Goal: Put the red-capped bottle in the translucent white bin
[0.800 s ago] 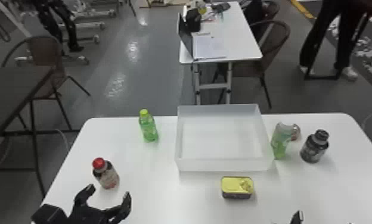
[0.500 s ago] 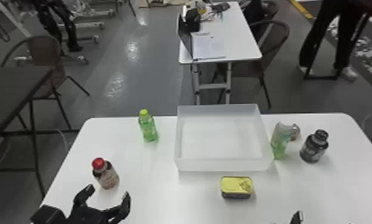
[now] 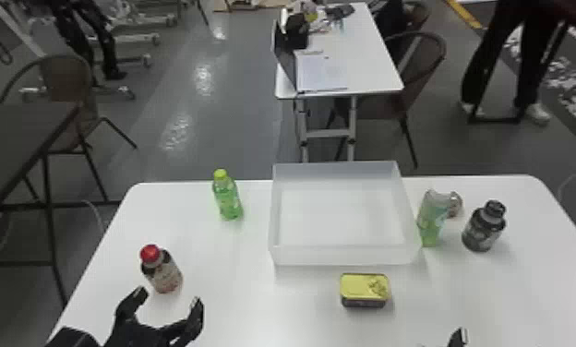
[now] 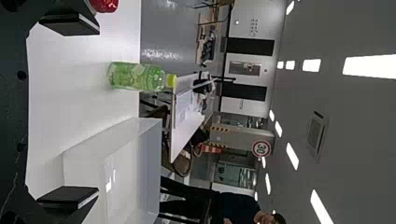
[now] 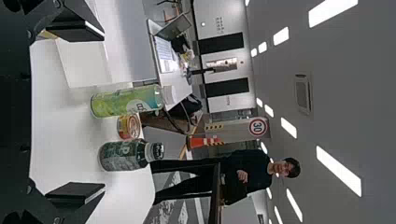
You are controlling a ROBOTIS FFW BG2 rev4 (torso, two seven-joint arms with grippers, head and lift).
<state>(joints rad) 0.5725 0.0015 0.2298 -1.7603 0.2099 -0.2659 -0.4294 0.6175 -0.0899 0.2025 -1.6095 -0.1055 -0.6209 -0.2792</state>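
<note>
My left gripper (image 3: 168, 297) stands open at the near left of the table, just short of the red-capped bottle (image 3: 162, 272), which is upright and not between the fingers. In the left wrist view the same gripper (image 4: 70, 112) has its fingers wide apart, and the red cap (image 4: 103, 4) is beside one of them. The translucent white bin (image 3: 342, 256) sits at the table's far middle, with nothing inside. At the near right edge, part of my right gripper (image 3: 458, 338) shows; in the right wrist view this gripper (image 5: 77, 112) is open and holds nothing.
A green bottle (image 3: 227, 198) stands left of the bin. To its right are a green bottle with a pale cap (image 3: 432, 219), a small can (image 3: 454, 205) and a dark bottle (image 3: 483, 228). A yellow-topped tin (image 3: 364, 290) lies in front of the bin.
</note>
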